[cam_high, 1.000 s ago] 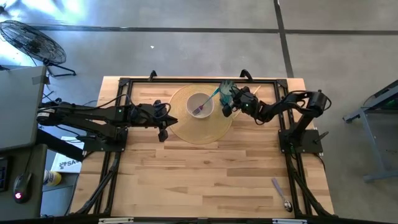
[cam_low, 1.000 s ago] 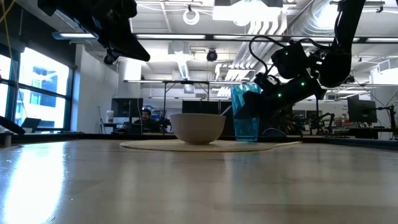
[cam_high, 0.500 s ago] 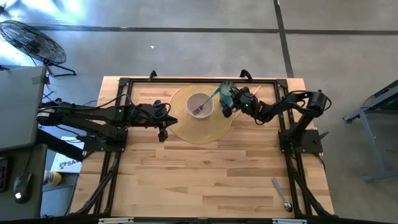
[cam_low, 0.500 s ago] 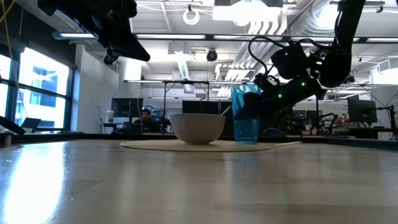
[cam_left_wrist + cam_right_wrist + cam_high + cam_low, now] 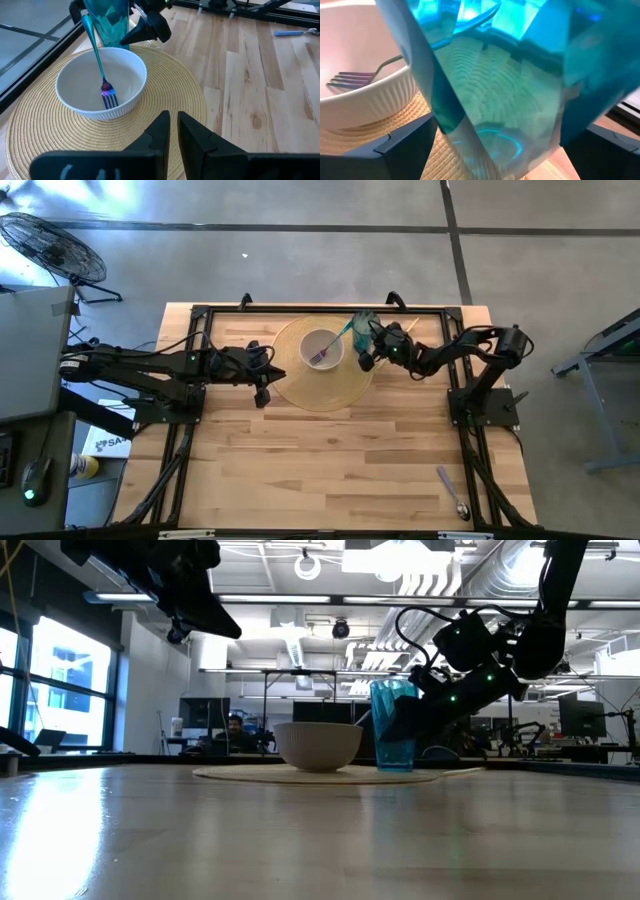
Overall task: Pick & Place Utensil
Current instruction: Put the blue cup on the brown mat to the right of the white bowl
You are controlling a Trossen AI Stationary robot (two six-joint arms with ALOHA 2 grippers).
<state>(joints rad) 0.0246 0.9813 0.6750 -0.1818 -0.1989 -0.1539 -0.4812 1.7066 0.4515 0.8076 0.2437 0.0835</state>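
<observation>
1. Right gripper (image 5: 366,347) low at the far side of the table, fingers spread wide on either side of a blue faceted tumbler (image 5: 393,726); in the right wrist view the glass (image 5: 500,80) fills the space between the two dark fingers (image 5: 405,150), no clear clamp on it.
2. Tumbler upright on the edge of a round woven placemat (image 5: 322,393), right between the right gripper's fingers.
3. White ribbed bowl (image 5: 101,82) on the same placemat, just beyond the tumbler from the right gripper and touching or nearly touching it.
4. Fork (image 5: 98,59) with an iridescent blue-purple sheen inside the bowl, tines down on the bowl floor, handle leaning up over the rim toward the tumbler and the right gripper.
5. Left gripper (image 5: 173,129) raised above the table, just off the placemat's edge on the side opposite the right gripper, fingers nearly together with only a thin slit between them, nothing held.
6. Bowl and fork straight ahead of the left gripper, not touched by it.
7. Spoon (image 5: 451,492) with a blue handle flat on the bare wood at the near right corner, well apart from both grippers.
</observation>
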